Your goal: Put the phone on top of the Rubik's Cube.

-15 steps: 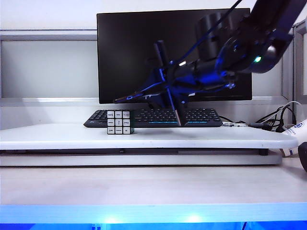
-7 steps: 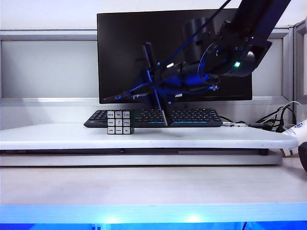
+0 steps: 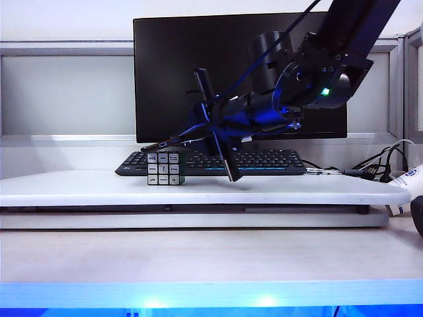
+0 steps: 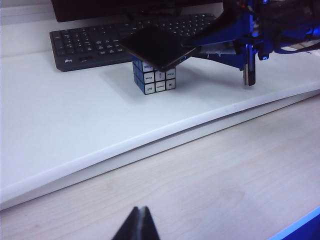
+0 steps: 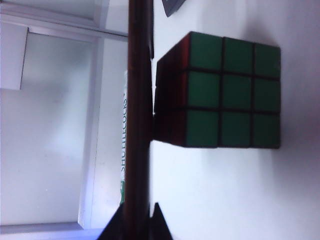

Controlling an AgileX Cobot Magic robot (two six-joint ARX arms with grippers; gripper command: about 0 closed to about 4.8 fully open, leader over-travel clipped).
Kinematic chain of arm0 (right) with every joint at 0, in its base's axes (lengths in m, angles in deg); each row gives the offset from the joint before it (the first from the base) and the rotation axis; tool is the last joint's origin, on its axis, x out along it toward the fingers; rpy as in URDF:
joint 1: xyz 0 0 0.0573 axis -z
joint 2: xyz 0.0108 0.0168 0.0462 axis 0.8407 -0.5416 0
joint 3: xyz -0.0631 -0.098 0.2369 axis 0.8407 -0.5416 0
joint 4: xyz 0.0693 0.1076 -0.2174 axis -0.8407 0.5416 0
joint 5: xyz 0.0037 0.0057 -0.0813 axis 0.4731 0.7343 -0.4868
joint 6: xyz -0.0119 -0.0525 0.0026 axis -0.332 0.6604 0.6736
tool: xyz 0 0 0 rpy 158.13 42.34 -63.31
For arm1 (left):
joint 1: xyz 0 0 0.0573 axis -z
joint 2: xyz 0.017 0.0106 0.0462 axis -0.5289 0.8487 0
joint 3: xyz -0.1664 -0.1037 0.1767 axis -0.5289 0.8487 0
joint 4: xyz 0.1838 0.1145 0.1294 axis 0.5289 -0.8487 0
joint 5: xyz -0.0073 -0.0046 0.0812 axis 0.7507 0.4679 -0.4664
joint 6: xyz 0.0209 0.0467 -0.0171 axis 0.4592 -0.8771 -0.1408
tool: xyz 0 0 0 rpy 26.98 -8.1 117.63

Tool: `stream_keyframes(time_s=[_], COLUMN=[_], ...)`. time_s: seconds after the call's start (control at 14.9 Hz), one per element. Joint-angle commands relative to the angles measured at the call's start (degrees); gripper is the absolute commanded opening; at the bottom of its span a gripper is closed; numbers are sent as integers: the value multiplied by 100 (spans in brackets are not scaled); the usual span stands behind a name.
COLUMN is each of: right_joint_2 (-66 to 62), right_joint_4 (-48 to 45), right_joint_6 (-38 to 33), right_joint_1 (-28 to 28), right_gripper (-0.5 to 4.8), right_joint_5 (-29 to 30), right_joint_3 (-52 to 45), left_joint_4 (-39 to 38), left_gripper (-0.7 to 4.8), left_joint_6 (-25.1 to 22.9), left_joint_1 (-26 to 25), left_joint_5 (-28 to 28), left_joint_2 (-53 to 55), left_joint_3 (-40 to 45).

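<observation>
The right hand (image 3: 198, 129) hangs in the air above the raised white surface (image 3: 277, 188), in front of the big black screen (image 3: 178, 66). Its two fingers are pinched on one end of the thin flat black phone (image 4: 157, 47). The phone is up in the air and tilted a bit. Its free end sticks out over the small Rubik's Cube with a black frame and pale tiles with dark marks (image 3: 165, 168). From the side, that end is just above the top of the cube. I cannot tell if it touches the cube.

In the right wrist view, the phone (image 5: 137, 125) shows only its thin dark edge, held between the two finger tips (image 5: 160, 225). Right beside it is the cube (image 5: 225, 90), and here the cube shows a green side with nine squares.

The cube stands on the white surface, just in front of the long black keyboard (image 3: 264, 160). The keyboard lies at the foot of the screen.

The left hand (image 4: 136, 225) is far from all this, low over the pale wooden surface (image 4: 240, 175). Only its dark tips show, and they are pressed together with nothing between them. From there the right hand (image 4: 200, 47) shows as blue and black, next to the cube (image 4: 154, 80).
</observation>
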Motion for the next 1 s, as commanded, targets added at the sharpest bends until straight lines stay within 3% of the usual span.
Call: stream_keyframes(time_s=[0.07, 0.54, 0.8, 0.94, 1.0], right_joint_2=[26, 26, 26, 26, 26], right_joint_4=[-201, -188, -186, -188, -188], right_joint_6=[22, 20, 9, -4, -17], right_joint_1=[-2, 0, 0, 0, 0], right_gripper=[-9, -8, 68, 74, 119], right_joint_5=[-136, -153, -155, -155, -157], right_joint_3=[48, 50, 50, 50, 50], left_joint_4=[-61, -59, -57, -59, -57], left_gripper=[-6, -6, -6, -6, -6], left_joint_6=[-22, -22, -22, -22, -24], left_joint_1=[-7, -7, -7, -7, -7], left_joint_5=[2, 2, 2, 2, 2], left_joint_2=[2, 2, 2, 2, 2], left_joint_3=[13, 13, 13, 13, 13])
